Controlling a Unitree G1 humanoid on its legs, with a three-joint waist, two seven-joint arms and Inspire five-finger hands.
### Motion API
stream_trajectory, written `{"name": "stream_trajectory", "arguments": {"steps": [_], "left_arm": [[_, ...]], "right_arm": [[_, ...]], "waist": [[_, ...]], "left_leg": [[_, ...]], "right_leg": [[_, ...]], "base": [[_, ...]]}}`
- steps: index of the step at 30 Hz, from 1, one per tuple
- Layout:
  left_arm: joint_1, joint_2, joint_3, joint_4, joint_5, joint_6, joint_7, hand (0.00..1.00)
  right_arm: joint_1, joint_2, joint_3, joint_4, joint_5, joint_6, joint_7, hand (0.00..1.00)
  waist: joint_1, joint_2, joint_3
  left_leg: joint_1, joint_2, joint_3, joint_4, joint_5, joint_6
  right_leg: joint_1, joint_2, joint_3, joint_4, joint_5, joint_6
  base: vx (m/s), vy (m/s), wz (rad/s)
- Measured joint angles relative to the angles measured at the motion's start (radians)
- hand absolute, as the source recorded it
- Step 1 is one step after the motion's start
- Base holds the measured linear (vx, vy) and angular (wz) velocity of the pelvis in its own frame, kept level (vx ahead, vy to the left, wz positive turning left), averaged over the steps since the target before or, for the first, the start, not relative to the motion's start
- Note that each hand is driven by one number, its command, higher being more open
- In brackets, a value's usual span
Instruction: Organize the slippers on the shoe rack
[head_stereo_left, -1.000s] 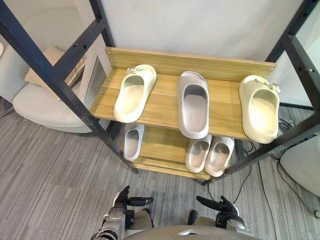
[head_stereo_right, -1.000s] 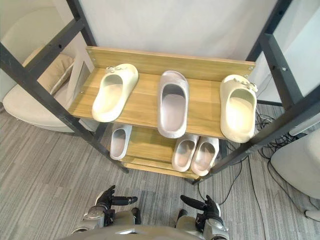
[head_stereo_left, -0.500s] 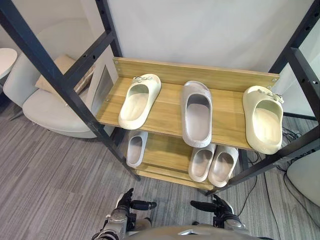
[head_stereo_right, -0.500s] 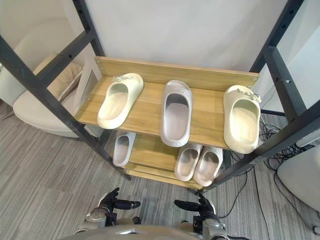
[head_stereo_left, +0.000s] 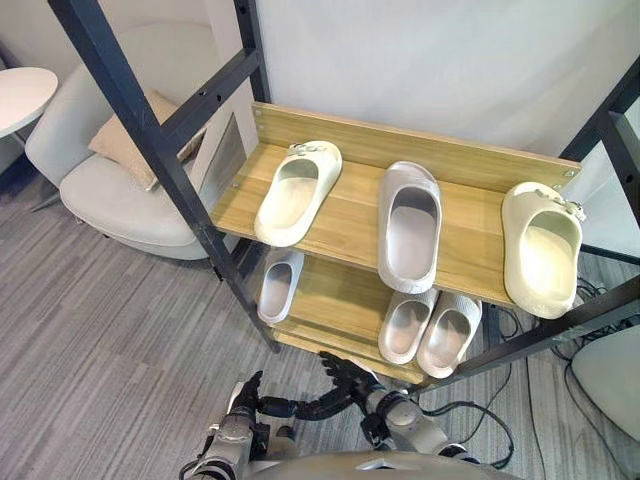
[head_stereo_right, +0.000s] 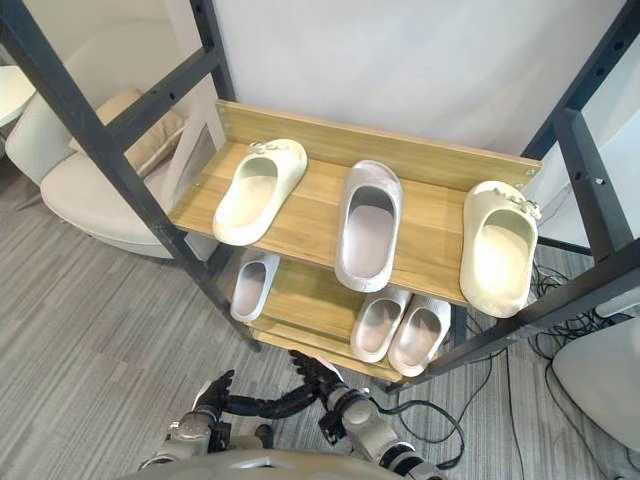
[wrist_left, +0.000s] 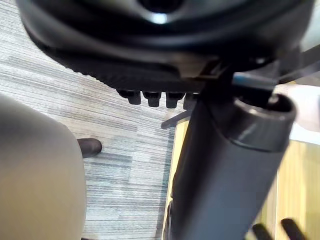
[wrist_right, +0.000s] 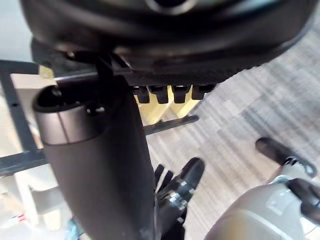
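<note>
Smooth moulded slippers on the plank shoe rack (head_stereo_left: 470, 178), with both hands low before it.
On top we see the left cream slipper (head_stereo_left: 297, 193), grey slipper (head_stereo_left: 408, 227) and right cream slipper (head_stereo_left: 545, 262); below are a grey pair (head_stereo_left: 430, 328) and a small slipper (head_stereo_left: 280, 285). A slanting black post (head_stereo_left: 150, 135) crosses in front. The left hand (head_stereo_left: 243, 400) and right hand (head_stereo_left: 358, 388) are loose-fingered and empty. A padded armchair (head_stereo_left: 110, 190) sits beside the rack.

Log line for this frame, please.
left hand open, empty | right hand open, empty | top shelf: left cream slipper, grey slipper, right cream slipper | lower shelf: lone slipper, pair
</note>
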Motion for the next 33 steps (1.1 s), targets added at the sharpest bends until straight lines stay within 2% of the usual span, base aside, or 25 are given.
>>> {"name": "stream_trajectory", "arguments": {"steps": [8, 10, 13, 17, 18, 22, 25, 32, 33], "left_arm": [[-0.004, 0.001, -0.015, 0.003, 0.007, -0.001, 0.017, 1.00], [-0.005, 0.006, -0.021, 0.005, 0.007, -0.002, 0.017, 1.00], [-0.007, 0.011, -0.031, 0.011, 0.007, -0.005, 0.018, 1.00], [-0.015, 0.015, -0.071, 0.018, 0.007, -0.014, 0.022, 1.00], [-0.015, 0.015, -0.084, 0.018, 0.007, -0.015, 0.025, 1.00], [-0.015, 0.014, -0.089, 0.027, 0.005, -0.017, 0.025, 1.00], [-0.013, 0.010, -0.094, 0.027, 0.006, -0.021, 0.034, 1.00], [-0.009, 0.004, -0.131, 0.033, 0.004, -0.021, 0.034, 1.00], [-0.006, 0.000, -0.131, 0.033, 0.004, -0.021, 0.034, 1.00]], "right_arm": [[0.017, -0.110, 0.047, -0.437, 0.115, -0.018, 0.025, 1.00], [0.017, -0.139, 0.040, -0.591, 0.182, -0.050, 0.034, 1.00], [0.013, -0.145, 0.035, -0.726, 0.224, -0.079, 0.034, 1.00], [0.013, -0.177, 0.021, -0.920, 0.227, -0.094, 0.033, 1.00], [0.008, -0.174, 0.003, -0.978, 0.250, -0.128, 0.032, 1.00], [-0.018, -0.156, -0.061, -1.073, 0.269, -0.203, 0.005, 1.00], [-0.021, -0.151, -0.079, -1.091, 0.264, -0.229, -0.029, 1.00], [-0.020, -0.127, -0.121, -1.104, 0.257, -0.232, -0.069, 1.00], [-0.019, -0.114, -0.158, -1.109, 0.215, -0.239, -0.100, 1.00]], "waist": [[0.001, 0.001, 0.001], [0.000, 0.001, 0.002], [-0.003, 0.003, 0.002], [-0.005, 0.005, 0.003], [-0.006, 0.006, 0.003], [-0.013, 0.013, 0.001], [-0.015, 0.023, -0.001], [-0.035, 0.044, -0.008], [-0.036, 0.045, -0.008]], "left_leg": [[-0.001, 0.006, -0.001, 0.000, 0.001, 0.001], [0.001, 0.010, 0.001, 0.000, 0.001, 0.001], [0.007, 0.014, 0.003, 0.000, 0.001, 0.001], [0.013, 0.018, 0.016, 0.001, 0.000, 0.000], [0.020, 0.019, 0.024, 0.001, -0.001, -0.002], [0.027, 0.021, 0.029, 0.005, -0.002, -0.003], [0.032, 0.022, 0.031, 0.006, -0.002, -0.003], [0.043, 0.025, 0.043, 0.006, -0.002, -0.004], [0.043, 0.026, 0.043, 0.006, -0.002, -0.004]], "right_leg": [[-0.002, 0.006, 0.006, -0.001, 0.001, -0.001], [-0.002, 0.010, 0.012, -0.001, 0.001, -0.002], [-0.002, 0.013, 0.026, 0.001, 0.002, -0.004], [-0.005, 0.013, 0.043, 0.007, 0.002, -0.004], [-0.004, 0.013, 0.053, 0.011, 0.002, -0.004], [-0.005, 0.013, 0.063, 0.025, 0.002, -0.005], [-0.005, 0.013, 0.067, 0.033, 0.001, -0.006], [-0.006, 0.014, 0.084, 0.041, 0.001, -0.006], [-0.006, 0.015, 0.084, 0.042, 0.001, -0.006]], "base": [[0.00, 0.000, -0.01], [0.00, 0.000, -0.05], [0.00, 0.005, -0.10], [-0.02, 0.028, -0.14], [-0.03, 0.024, -0.16], [-0.05, 0.021, -0.08], [-0.03, 0.013, -0.03], [-0.03, 0.010, -0.06], [0.00, 0.000, 0.00]]}}
